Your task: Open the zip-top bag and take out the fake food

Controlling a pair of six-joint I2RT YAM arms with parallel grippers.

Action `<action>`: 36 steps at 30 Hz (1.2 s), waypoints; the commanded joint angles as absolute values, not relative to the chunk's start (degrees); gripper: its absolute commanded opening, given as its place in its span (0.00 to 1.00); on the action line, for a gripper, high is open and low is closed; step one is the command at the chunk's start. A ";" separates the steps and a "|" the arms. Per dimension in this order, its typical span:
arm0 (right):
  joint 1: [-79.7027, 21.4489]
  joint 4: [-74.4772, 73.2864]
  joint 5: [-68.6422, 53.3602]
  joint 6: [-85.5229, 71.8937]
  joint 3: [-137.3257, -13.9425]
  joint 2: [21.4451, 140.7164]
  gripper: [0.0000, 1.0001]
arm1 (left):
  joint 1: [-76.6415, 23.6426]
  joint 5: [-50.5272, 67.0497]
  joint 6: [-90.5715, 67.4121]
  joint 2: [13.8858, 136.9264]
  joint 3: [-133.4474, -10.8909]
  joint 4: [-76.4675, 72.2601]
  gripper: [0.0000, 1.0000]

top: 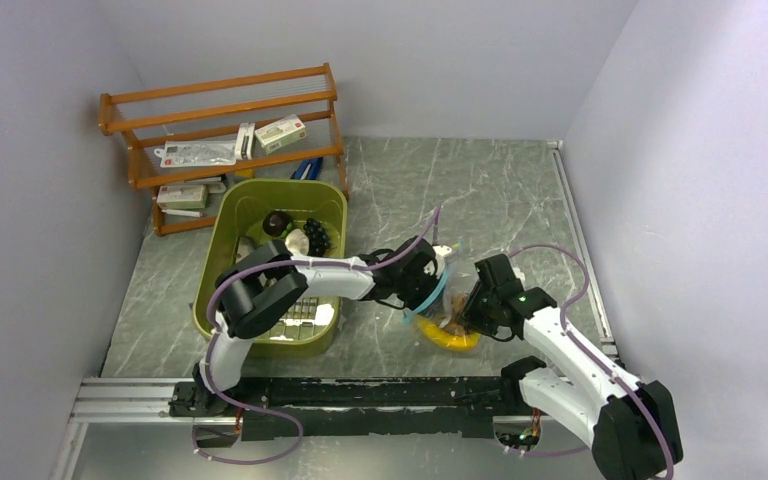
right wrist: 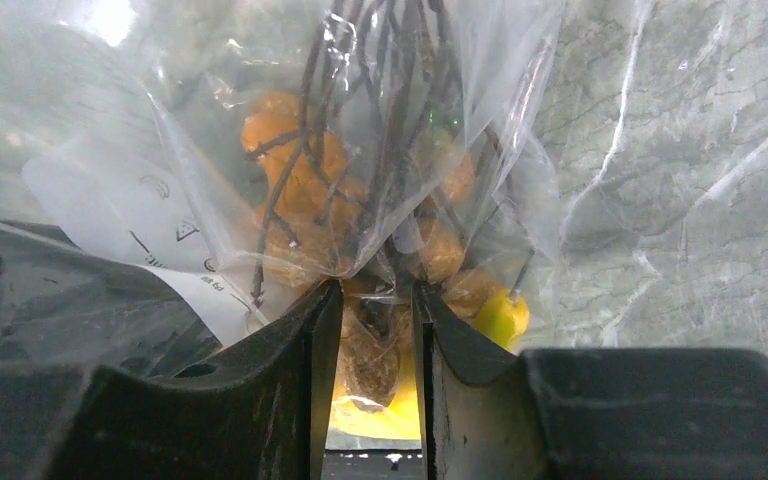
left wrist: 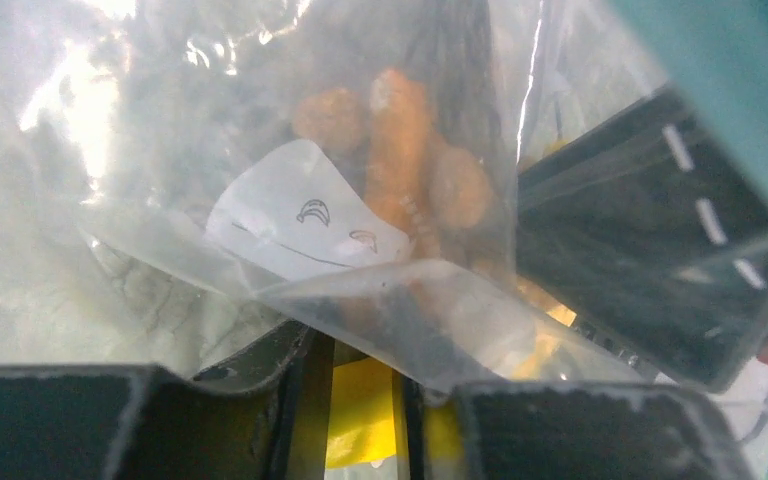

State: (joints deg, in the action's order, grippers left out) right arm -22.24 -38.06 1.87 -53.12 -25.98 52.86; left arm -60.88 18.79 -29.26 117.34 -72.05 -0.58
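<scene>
Left gripper [left wrist: 357, 395]: fingers still closing, a gap between them. Clear crinkly plastic zip-top bag [top: 452, 312], its 3 o'clock, a gripper at each side, evidently to part the mouth; orange-yellow fake food [right wrist: 295, 165] inside. Right gripper [right wrist: 368, 345], bag's 3 o'clock: fingers part open.

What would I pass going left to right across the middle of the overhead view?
green tub → left hand → zip-top bag → right hand
</scene>
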 commanded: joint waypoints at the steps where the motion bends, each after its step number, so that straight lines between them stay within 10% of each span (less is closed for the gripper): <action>1: -22.42 -39.31 2.87 -53.66 -26.70 50.91 0.33 | -61.88 18.28 -29.63 114.91 -70.65 -0.75 0.26; 5: -22.44 -43.82 7.56 -55.30 -29.14 48.76 0.33 | -61.90 15.96 -29.95 111.53 -68.97 -0.01 0.07; 36: -22.42 -40.52 2.12 -53.03 -28.75 46.96 0.35 | -61.88 3.38 -27.55 102.05 -69.13 25.86 0.07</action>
